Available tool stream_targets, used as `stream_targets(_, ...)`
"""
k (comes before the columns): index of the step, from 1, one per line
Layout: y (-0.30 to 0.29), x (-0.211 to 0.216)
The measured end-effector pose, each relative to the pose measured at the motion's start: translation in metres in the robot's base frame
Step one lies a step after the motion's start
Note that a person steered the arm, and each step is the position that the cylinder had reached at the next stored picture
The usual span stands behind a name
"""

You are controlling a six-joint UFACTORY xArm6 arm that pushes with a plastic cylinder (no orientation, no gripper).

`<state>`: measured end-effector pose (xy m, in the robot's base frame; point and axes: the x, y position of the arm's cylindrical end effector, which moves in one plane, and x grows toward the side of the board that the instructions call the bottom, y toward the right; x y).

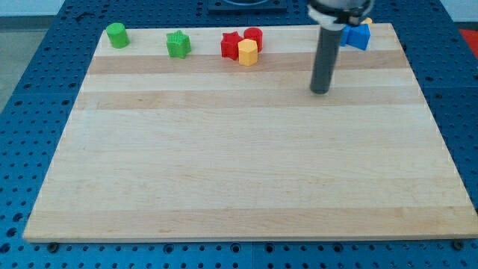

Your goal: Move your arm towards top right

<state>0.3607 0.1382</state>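
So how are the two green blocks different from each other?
The green cylinder has round, smooth sides; the green star has pointed arms. The green cylinder sits nearest the board's top left corner; the green star sits further toward the view's right, closer to the red star. Both are the same green, stand alone near the board's top edge, and lie well to the left of my tip, which touches neither.
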Motion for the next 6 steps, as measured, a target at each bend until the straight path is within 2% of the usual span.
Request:
stream_targets(1,0.013,-0.008)
stream_targets(2,0.057,-0.011)
stream_targets(4,0.112,-0.045)
stream_targets(6,0.136,-0.127)
